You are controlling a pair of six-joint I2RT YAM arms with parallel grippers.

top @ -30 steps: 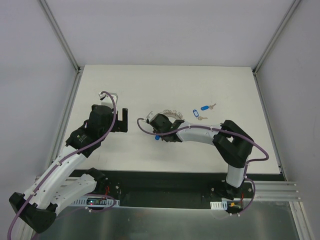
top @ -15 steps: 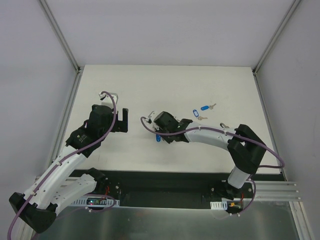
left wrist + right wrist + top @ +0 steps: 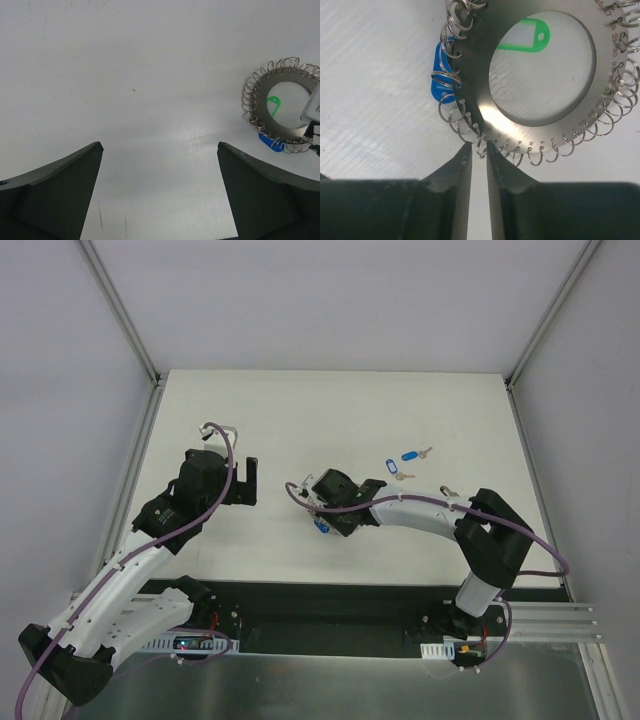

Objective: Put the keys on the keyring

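The keyring (image 3: 545, 131) is a grey metal disc with a round hole, edged with small wire rings. My right gripper (image 3: 479, 148) is slightly open around one wire ring at its rim. A blue tag (image 3: 439, 85) hangs on the left edge, and a green tag (image 3: 525, 41) shows through the hole. In the top view my right gripper (image 3: 322, 512) covers most of the ring; the blue tag (image 3: 322, 527) pokes out. Two blue-tagged keys (image 3: 409, 454) (image 3: 390, 471) lie behind on the right. My left gripper (image 3: 245, 482) is open and empty, left of the keyring (image 3: 260, 97).
A small silver key (image 3: 447, 490) lies by my right forearm. The white table (image 3: 300, 410) is walled by metal rails left and right. In the left wrist view the fingers (image 3: 60, 185) stand wide apart over bare table.
My right gripper has drawn the keyring a little toward the near edge, and the blue tag came with it. The right elbow swung right. The left arm has not moved.
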